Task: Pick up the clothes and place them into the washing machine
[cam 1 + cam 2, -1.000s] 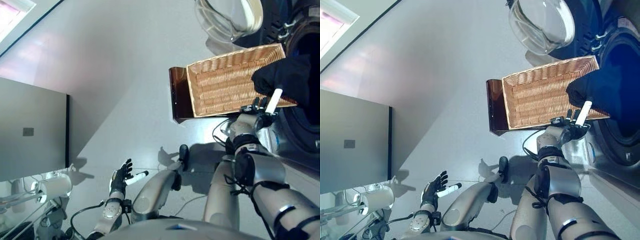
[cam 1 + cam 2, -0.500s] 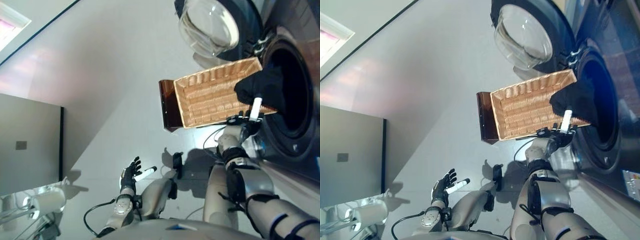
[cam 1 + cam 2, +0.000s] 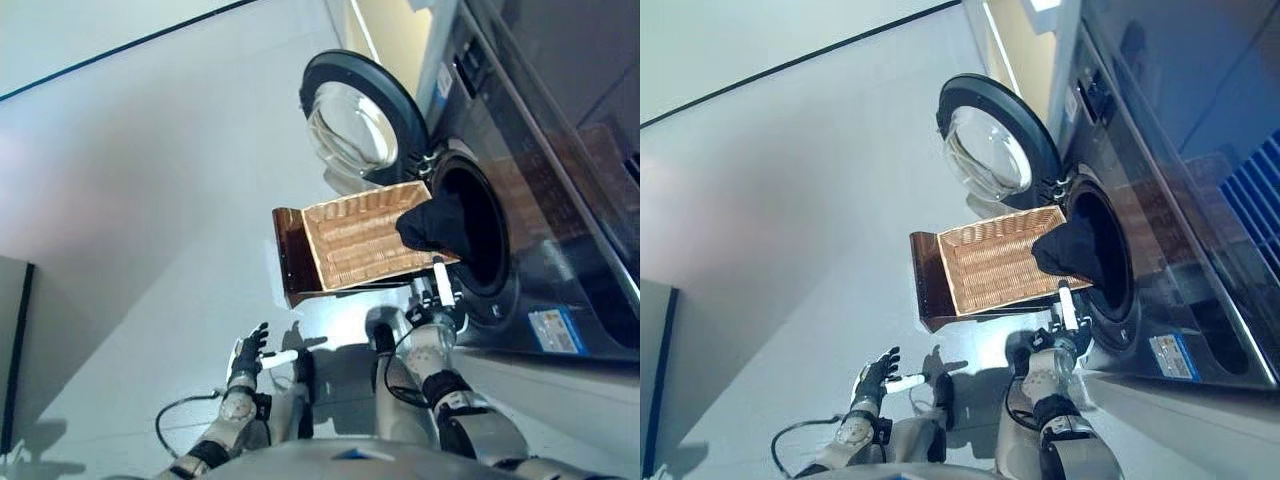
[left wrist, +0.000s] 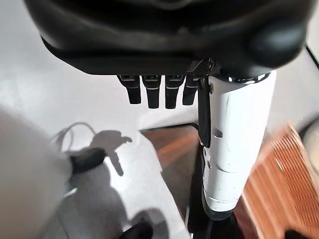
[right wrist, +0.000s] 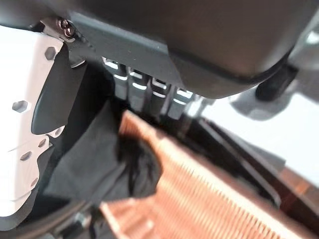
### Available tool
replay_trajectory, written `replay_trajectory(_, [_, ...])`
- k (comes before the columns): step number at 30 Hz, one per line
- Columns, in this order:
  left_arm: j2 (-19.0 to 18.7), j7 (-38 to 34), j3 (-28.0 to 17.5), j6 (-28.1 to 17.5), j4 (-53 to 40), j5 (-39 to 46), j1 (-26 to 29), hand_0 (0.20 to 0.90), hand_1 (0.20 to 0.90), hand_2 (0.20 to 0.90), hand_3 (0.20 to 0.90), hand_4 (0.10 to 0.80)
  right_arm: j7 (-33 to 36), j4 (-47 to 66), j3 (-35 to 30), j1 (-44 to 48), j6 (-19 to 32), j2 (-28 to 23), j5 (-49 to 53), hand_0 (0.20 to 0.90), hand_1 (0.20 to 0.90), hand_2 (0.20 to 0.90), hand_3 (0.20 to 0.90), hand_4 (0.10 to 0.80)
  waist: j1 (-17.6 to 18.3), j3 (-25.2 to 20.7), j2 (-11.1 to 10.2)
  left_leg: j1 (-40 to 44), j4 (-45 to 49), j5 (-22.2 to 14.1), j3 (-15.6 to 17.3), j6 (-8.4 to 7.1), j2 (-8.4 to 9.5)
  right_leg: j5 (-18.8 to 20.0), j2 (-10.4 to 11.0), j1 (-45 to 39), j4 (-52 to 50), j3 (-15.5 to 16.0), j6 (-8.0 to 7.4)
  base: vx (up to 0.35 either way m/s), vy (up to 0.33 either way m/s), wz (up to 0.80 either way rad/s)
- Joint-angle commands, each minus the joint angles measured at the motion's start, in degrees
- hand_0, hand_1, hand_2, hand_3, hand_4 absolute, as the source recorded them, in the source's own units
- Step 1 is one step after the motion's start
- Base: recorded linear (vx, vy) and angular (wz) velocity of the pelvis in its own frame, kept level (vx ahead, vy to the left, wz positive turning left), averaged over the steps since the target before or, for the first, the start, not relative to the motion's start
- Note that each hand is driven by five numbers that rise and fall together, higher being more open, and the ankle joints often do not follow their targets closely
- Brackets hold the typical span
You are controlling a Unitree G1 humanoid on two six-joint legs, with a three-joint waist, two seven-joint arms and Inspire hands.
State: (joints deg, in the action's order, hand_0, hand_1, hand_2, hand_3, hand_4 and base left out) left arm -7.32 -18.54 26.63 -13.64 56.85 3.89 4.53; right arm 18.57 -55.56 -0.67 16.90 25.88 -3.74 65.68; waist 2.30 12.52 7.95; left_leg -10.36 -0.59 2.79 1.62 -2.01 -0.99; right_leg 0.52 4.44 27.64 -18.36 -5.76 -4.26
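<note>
Now your view has swung up since a second ago, so the whole washer (image 3: pixel 520 200) shows; the things themselves hardly moved. Your left hand (image 3: pixel 247 353) hangs low, fingers straight, empty. Your right hand (image 3: pixel 1062 330) sits beside the basket (image 3: pixel 350 245), and I cannot tell its grasp. Beyond it the cloth (image 3: pixel 435 225) drapes off the basket's far end, its length pointing into the drum (image 3: pixel 480 240).

Washing machine (image 3: pixel 540 200) sat on the right, its door (image 3: pixel 360 125) swung open to the left of the drum opening (image 3: pixel 480 235). Basket (image 3: pixel 350 250) lay on a stand (image 3: pixel 290 265) on the floor (image 3: pixel 130 200), just left of the opening. Clothes (image 3: pixel 432 225) hung over the basket's right end at the drum mouth (partly inside it). Right hand (image 3: pixel 438 295) was just beside the basket, left hand (image 3: pixel 245 355) well apart at lower left.
</note>
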Motion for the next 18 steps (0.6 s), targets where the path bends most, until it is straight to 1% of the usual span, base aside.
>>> replay_trajectory(1, [-3.4, -2.1, 1.3, -1.5, -3.7, -11.1, 7.2, 0.9, 0.9, 0.9, 0.9, 0.8, -4.0, 4.7, 2.3, -0.7, -0.2, -0.8, -3.1, 0.9, 0.9, 0.9, 0.9, 0.8, 1.6, 0.5, -2.2, -0.2, 3.3, -4.2, 1.8, -2.96, 1.0, 4.6, 1.2, -9.1, 17.2, -0.6, -1.61, 0.058, 0.004, -0.16])
replay_trajectory(2, [-4.0, -2.3, 1.4, -1.5, -4.2, -12.5, 8.2, 0.9, 0.9, 0.9, 0.9, 0.8, -4.6, 4.0, 2.4, -2.3, -1.0, -1.1, -3.4, 0.9, 0.9, 0.9, 0.9, 0.8, 1.9, 0.3, -2.4, 0.2, 3.2, -4.4, 2.1, -2.91, 0.93, 4.6, 1.0, -9.2, 17.1, -0.9, -1.69, 0.063, 0.003, -0.24])
replay_trajectory(4, [-5.7, -3.1, -1.2, -2.2, -6.6, -10.9, 9.5, 0.9, 0.9, 0.9, 0.9, 0.8, -6.4, 4.1, 1.6, -6.0, -2.5, -2.3, -3.5, 0.9, 0.9, 0.9, 0.9, 0.8, 3.0, -0.2, -3.0, 1.1, 3.2, -5.0, 3.0, -2.66, 0.99, 4.6, 0.3, -9.3, 17.0, -2.0, -1.97, 0.056, 0.005, -0.3])
replay_trajectory(5, [-5.8, -3.0, -1.2, -2.2, -6.8, -10.8, 9.4, 0.9, 0.9, 0.9, 0.9, 0.8, -6.5, 4.1, 1.7, -6.1, -2.5, -2.3, -3.4, 0.9, 0.9, 0.9, 0.9, 0.8, 2.9, -0.2, -3.0, 1.2, 3.2, -5.0, 3.1, -2.65, 0.97, 4.6, 0.3, -9.3, 17.0, -2.1, -1.98, 0.035, 0.001, -0.41])
replay_trajectory(7, [-6.3, -3.9, -3.2, -2.6, -7.8, -8.7, 9.6, 0.9, 0.9, 0.9, 0.9, 0.8, -6.7, 3.2, 1.5, -6.0, -2.9, -2.3, -3.1, 0.9, 0.9, 0.9, 0.9, 0.8, 2.9, -0.6, -3.1, 1.7, 3.2, -5.4, 3.7, -2.53, 0.99, 4.6, -0.1, -9.3, 16.7, -3.0, -2.15, 0.024, -0.008, -0.4])
replay_trajectory(10, [-5.8, -4.4, -4.9, -3.1, -7.8, -5.5, 8.6, 0.9, 0.9, 0.9, 0.9, 0.8, -6.9, 3.4, 2.7, -4.0, -3.1, -1.6, -2.8, 0.9, 0.9, 0.9, 0.9, 0.8, 2.3, -0.8, -2.9, 1.9, 3.5, -5.5, 4.1, -2.47, 0.95, 4.5, -0.2, -9.2, 16.7, -3.4, -2.12, 0.001, -0.019, -0.23])
replay_trajectory(12, [-5.0, -4.5, -5.2, -3.2, -6.8, -3.8, 7.7, 0.9, 0.9, 0.9, 0.9, 0.8, -6.7, 3.6, 3.7, -2.5, -2.9, -0.9, -2.3, 0.9, 0.9, 0.9, 0.9, 0.8, 1.8, -0.8, -2.8, 1.7, 3.7, -5.4, 3.8, -2.47, 0.91, 4.3, -0.2, -9.2, 16.5, -3.3, -2.0, -0.008, -0.031, -0.02])
replay_trajectory(16, [-3.7, -5.1, -6.3, -3.6, -4.9, 0.6, 5.6, 0.9, 0.9, 0.9, 0.9, 0.8, -4.8, 3.5, 5.5, 3.4, -1.9, -0.2, -2.6, 0.9, 0.9, 0.9, 0.9, 0.8, 0.4, -0.6, -2.1, 1.0, 3.9, -5.0, 3.1, -2.63, 0.75, 3.6, -0.1, -9.0, 15.8, -2.3, -1.49, -0.017, -0.018, 0.03])
replay_trajectory(18, [-3.4, -5.9, -7.6, -3.8, -4.6, 3.2, 4.6, 0.9, 0.9, 0.9, 0.9, 0.8, -3.5, 3.8, 5.9, 6.5, -1.2, -0.2, -3.0, 0.9, 0.9, 0.9, 0.9, 0.8, -0.4, 0.2, -1.7, 0.4, 4.1, -4.6, 2.4, -2.77, 0.69, 3.2, 0.0, -8.7, 15.1, -1.7, -1.17, -0.047, -0.029, 0.12])
